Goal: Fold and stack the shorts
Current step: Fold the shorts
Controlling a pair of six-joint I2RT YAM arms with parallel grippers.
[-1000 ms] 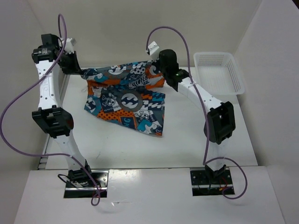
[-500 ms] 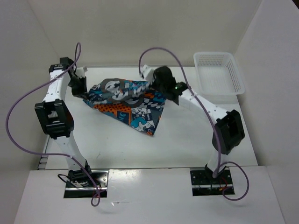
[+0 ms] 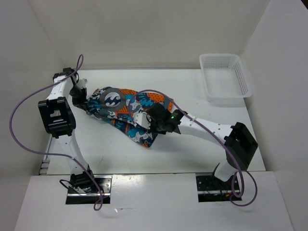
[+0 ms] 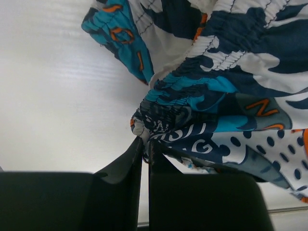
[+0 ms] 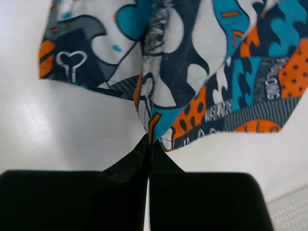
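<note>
1. Well, the shorts (image 3: pixel 126 108) lie bunched on the bench (image 3: pixel 192 91), well apart from the white basket (image 3: pixel 230 96), to its left and a little nearer the arm bases.
2. The basket sits at the bench's far right corner, and neither arm touches it.
3. The left hand (image 3: pixel 84 100) is at the end of the shorts farthest from the basket. Its fingers are pressed narrow on a gathered bit of the elastic waistband.
4. From the left wrist, that hand (image 4: pixel 145 144) shows only a thin slit between the fingers. The puckered fabric (image 4: pixel 226 72) runs right into their tips.
5. The right hand (image 3: pixel 146 122) holds the shorts on their near side, closer to the basket than the left hand is.
6. From the right wrist, that hand (image 5: pixel 147 144) has its fingers closed together on a folded edge. The cloth (image 5: pixel 192 62) fans out above them over the bench.
7. The cloth between the two hands is rumpled, with the grey circle emblem facing up.
</note>
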